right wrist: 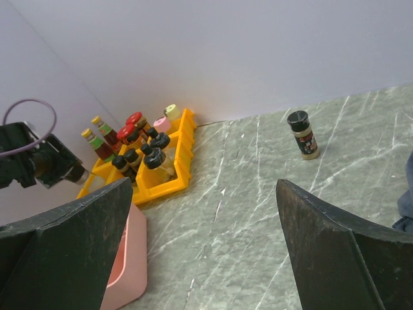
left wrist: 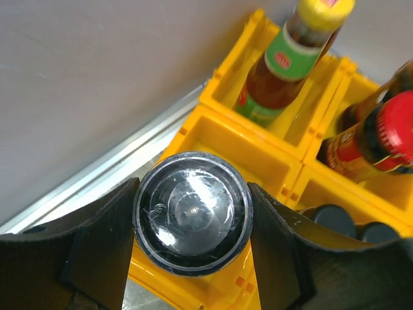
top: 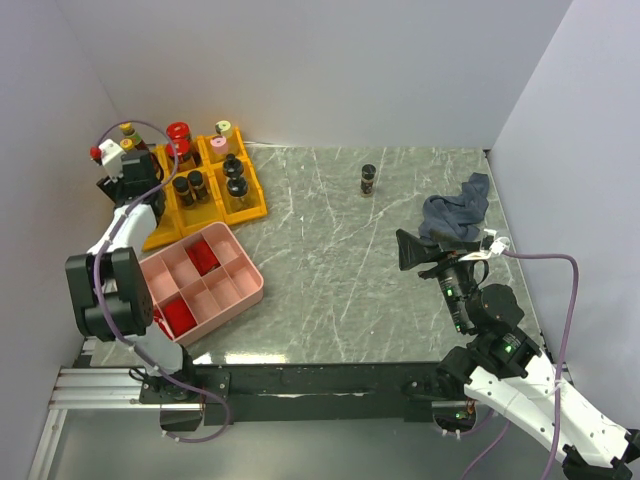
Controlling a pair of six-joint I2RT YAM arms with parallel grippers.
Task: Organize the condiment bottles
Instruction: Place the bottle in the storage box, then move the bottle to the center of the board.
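The left arm reaches to the far left. Its left gripper points mostly sideways over the yellow bins, jaws partly closed on a black-capped jar held upright, cap up. The right arm sits low at the right, its right gripper spread wide and empty, aimed far-left. A lone spice jar stands upright at the far centre.

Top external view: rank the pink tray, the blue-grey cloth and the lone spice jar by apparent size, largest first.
1. pink tray
2. blue-grey cloth
3. lone black-capped spice jar, by far the smallest
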